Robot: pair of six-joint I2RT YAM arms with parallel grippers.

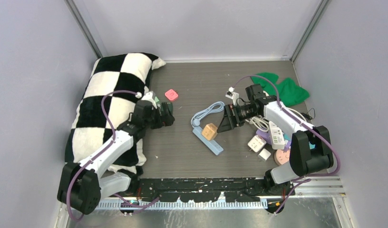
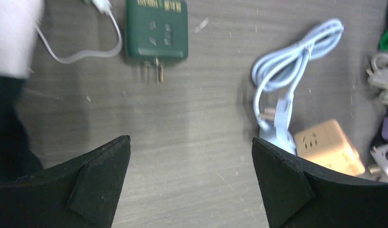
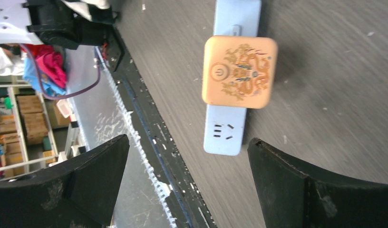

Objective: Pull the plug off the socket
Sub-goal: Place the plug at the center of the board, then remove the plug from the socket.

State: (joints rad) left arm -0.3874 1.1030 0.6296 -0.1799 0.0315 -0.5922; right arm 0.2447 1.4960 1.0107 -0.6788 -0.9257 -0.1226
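1. Checkered pillow: along the table's left edge, with the left arm reaching across it.
2. Left pincer: jaws wide, empty. It hangs over bare table near the left edge, well apart from the task's thing, and seems to have no part in the pull for now.
3. Green adapter: flat just ahead of the left pincer, prongs bare, in no socket.
4. Power strip: light blue, flat at the table's middle. It serves as the socket, with its cord coiled behind it.
5. Orange cube plug: seated on the power strip's face, not yet drawn out.
6. Right pincer: jaws wide, empty. The orange cube plug lies ahead of the gap, towards one finger and not between the fingers. Judged to be lined up for an approach.
7. Loose adapters: heaped towards the table's right edge, beside the right arm.
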